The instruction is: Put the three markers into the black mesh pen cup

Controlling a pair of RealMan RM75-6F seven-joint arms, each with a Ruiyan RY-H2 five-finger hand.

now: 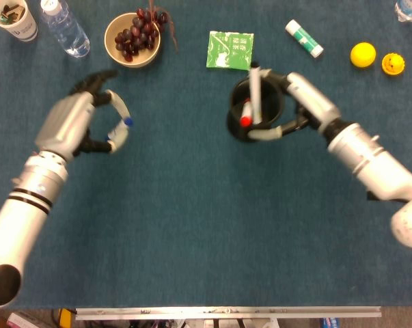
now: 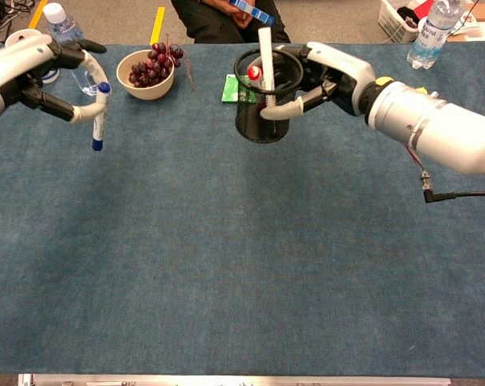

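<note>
A blue cloth covers the table (image 2: 226, 265). The left hand (image 1: 76, 123) pinches a blue-capped marker (image 2: 100, 115) between thumb and fingers, raised near the bowl of grapes (image 1: 132, 39). The right hand (image 2: 322, 74) wraps its fingers around the black mesh pen cup (image 2: 262, 108), which holds a red-capped marker (image 1: 246, 116) and a white marker (image 2: 266, 55) standing upright.

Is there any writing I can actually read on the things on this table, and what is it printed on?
None of it reads clearly.
Green packet: white print, too blurred to read.
Paper cup: dark lettering on its side, too small to read.
Water bottle: no legible label.
White tube with the green cap: no readable marks.
Marker in the left robot hand: no legible print.
</note>
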